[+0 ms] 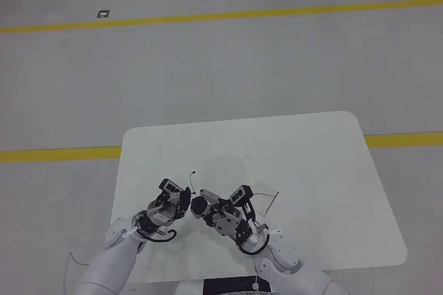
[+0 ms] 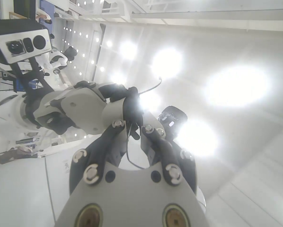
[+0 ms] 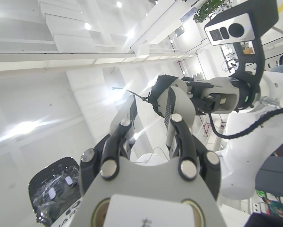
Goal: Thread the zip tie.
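Thin black plastic zip tie (image 3: 137, 95) sits pinched in the fingers of my left gripper (image 2: 132, 121) above the white tabletop (image 1: 317, 162), its free end beside my right gripper (image 3: 151, 109), whose fingers are spread, so I want them closing squarely on that end, slowly, without bending it.

nothing really readable here tbh. there's a small dark plate (image 1: 103, 13) on the floor (image 1: 59, 74) out past the table (image 1: 354, 147) with a pale mark on it, but it's way too tiny to make out
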Robot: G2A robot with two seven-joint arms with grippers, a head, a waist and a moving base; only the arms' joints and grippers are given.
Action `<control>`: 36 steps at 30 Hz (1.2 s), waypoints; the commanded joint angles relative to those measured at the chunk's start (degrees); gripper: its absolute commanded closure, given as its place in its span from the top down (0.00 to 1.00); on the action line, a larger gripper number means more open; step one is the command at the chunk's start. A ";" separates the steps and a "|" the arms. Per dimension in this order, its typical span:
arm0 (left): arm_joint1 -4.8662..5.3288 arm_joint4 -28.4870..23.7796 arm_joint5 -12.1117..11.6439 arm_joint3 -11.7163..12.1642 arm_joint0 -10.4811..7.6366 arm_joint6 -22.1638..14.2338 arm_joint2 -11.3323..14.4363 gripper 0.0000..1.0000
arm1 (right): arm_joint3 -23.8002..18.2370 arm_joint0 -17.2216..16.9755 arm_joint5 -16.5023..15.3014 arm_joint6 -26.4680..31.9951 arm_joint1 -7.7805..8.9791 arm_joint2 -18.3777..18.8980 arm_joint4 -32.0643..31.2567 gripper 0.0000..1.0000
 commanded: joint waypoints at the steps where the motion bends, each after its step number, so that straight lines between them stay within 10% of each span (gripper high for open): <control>1: 0.00 0.00 0.00 0.00 0.00 0.00 0.00 0.00 | 0.10 0.04 -0.13 -0.15 -0.09 -0.03 -0.08 0.24; 18: 0.00 0.00 0.00 0.00 0.00 0.00 0.00 0.00 | 0.38 -0.10 -1.00 -0.29 -0.51 0.48 -0.63 0.00; 36: 0.00 0.00 0.00 0.00 0.00 0.00 0.00 0.00 | -0.40 -2.51 -1.00 -0.26 -0.78 4.10 -2.13 0.00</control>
